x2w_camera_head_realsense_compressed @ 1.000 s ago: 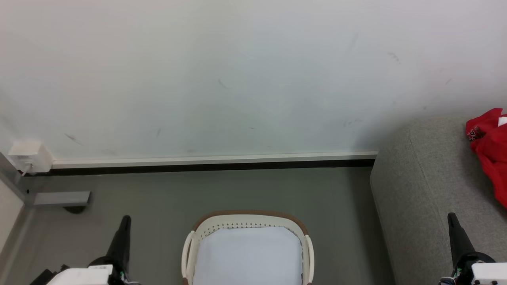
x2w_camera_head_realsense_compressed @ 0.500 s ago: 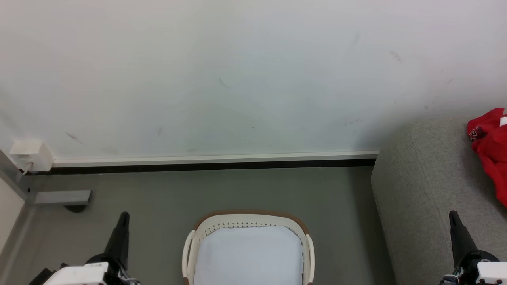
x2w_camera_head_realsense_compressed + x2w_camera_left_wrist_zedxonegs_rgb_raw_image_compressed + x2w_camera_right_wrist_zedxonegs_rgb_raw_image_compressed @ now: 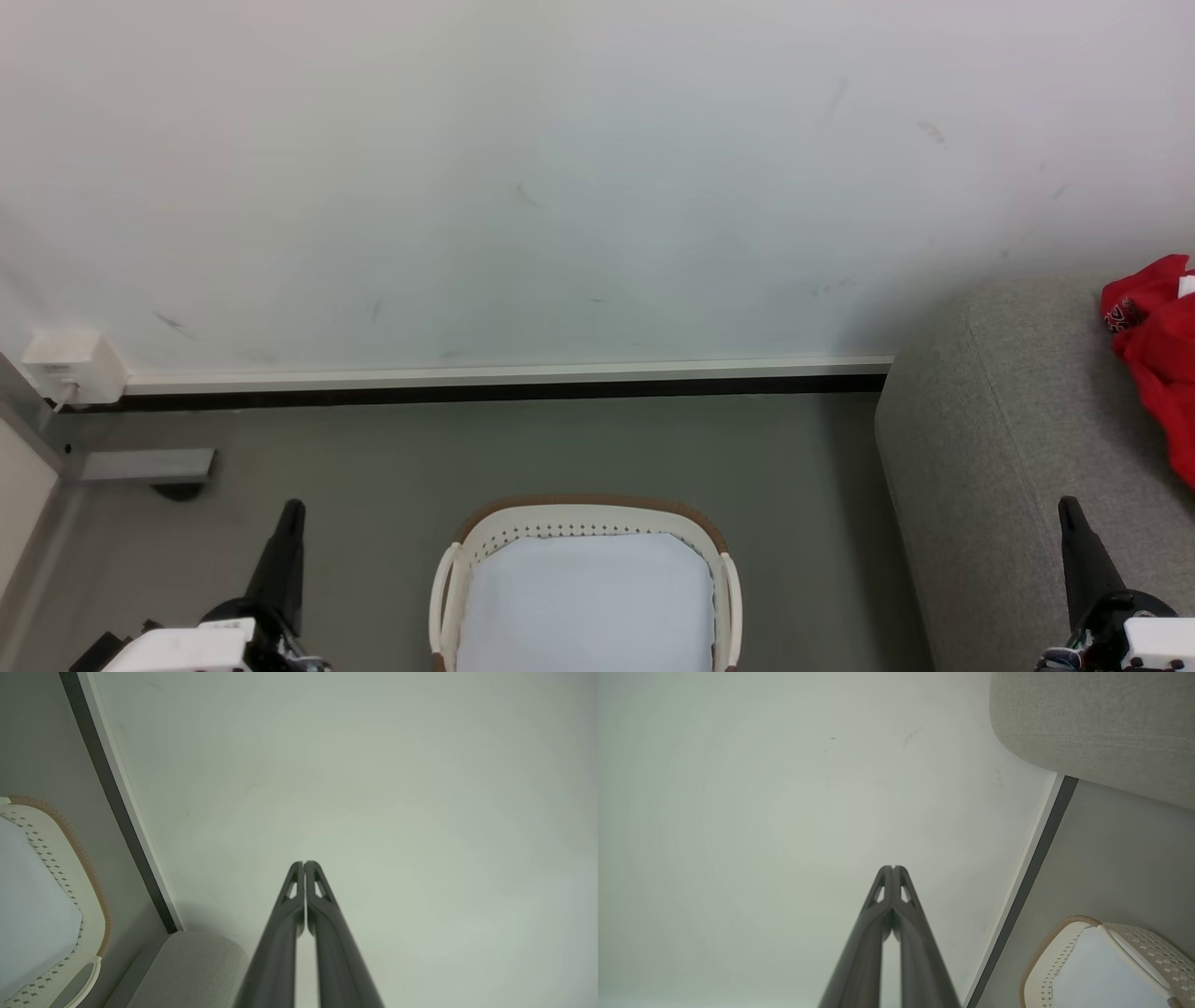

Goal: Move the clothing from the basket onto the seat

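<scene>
Left gripper (image 3: 292, 507) and right gripper (image 3: 1067, 504) have settled, fingers pressed together, empty. Between them, the basket (image 3: 588, 510) shows just its white pad (image 3: 583, 602). Beyond the right gripper, the clothing (image 3: 1156, 350) lies on the seat (image 3: 1008, 420). Looks finished!

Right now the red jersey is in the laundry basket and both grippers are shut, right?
No. The head view shows the red jersey lying on the grey sofa, not in the laundry basket. The left gripper and right gripper are shut, as you said.
</scene>
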Controlling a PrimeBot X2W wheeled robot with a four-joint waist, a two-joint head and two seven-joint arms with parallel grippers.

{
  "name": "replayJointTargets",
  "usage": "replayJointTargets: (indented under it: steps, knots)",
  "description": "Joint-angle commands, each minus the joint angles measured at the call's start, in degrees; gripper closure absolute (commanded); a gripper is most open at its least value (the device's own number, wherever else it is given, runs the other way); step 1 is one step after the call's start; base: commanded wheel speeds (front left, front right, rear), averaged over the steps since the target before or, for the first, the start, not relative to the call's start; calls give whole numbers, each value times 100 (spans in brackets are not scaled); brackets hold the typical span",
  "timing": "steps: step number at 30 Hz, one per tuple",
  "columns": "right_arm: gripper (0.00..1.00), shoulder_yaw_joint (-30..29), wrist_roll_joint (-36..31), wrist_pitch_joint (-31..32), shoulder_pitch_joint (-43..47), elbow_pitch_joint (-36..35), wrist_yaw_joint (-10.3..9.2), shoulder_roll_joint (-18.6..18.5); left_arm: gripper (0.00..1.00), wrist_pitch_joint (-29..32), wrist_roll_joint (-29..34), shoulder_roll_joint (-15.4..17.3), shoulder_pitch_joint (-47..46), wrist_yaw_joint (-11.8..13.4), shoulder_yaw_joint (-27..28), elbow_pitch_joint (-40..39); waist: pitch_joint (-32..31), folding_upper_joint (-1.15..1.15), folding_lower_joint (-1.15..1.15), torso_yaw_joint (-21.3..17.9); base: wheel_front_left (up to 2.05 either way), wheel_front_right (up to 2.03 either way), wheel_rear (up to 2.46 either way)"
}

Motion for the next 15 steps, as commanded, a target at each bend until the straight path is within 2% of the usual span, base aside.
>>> replayJointTargets:
  steps: [1, 15]
  knots:
    - [100, -22, 10, 17, -72, -25, -12, -46, 100, 23, -83, 40, -49, -24, 13, -16, 0, 0, 0, 0, 0, 0, 0]
    - [100, -22, 10, 16, -72, -25, -12, -46, 100, 23, -83, 40, -49, -25, 13, -17, 0, 0, 0, 0, 0, 0, 0]
